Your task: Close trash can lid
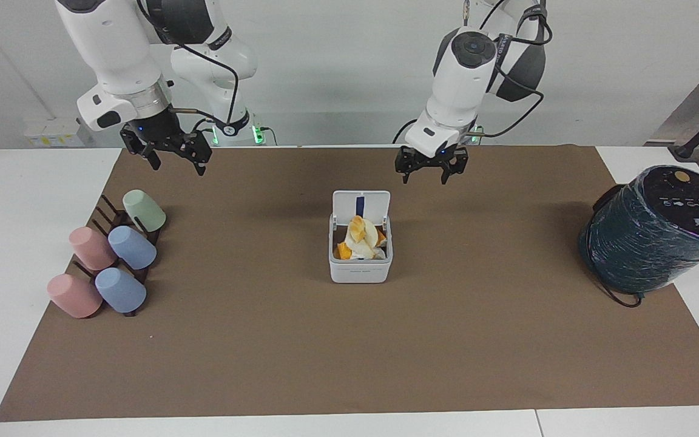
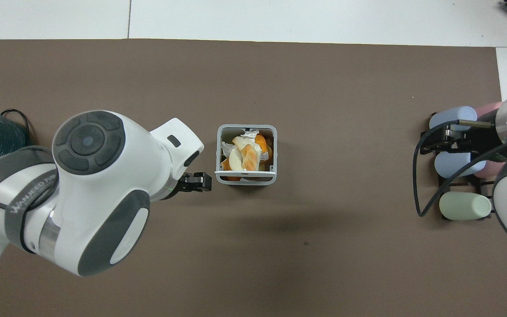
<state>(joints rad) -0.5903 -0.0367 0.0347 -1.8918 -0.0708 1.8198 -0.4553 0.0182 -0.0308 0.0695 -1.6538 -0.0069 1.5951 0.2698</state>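
Note:
The small white trash can (image 1: 360, 272) stands in the middle of the brown mat, full of crumpled white and orange waste. Its lid (image 1: 349, 209) stands upright on the edge nearest the robots, blue strip showing. In the overhead view the can (image 2: 246, 127) shows its open top and the lid (image 2: 245, 173) is seen edge-on. My left gripper (image 1: 431, 174) is open and empty in the air over the mat, just beside the lid toward the left arm's end, not touching it; it also shows in the overhead view (image 2: 201, 182). My right gripper (image 1: 170, 159) waits open above the cup rack.
A dark rack with several pastel cups (image 1: 113, 255) lies at the right arm's end of the mat (image 2: 460, 163). A large dark green wrapped cylinder (image 1: 653, 230) stands at the left arm's end, with a black cable at its foot.

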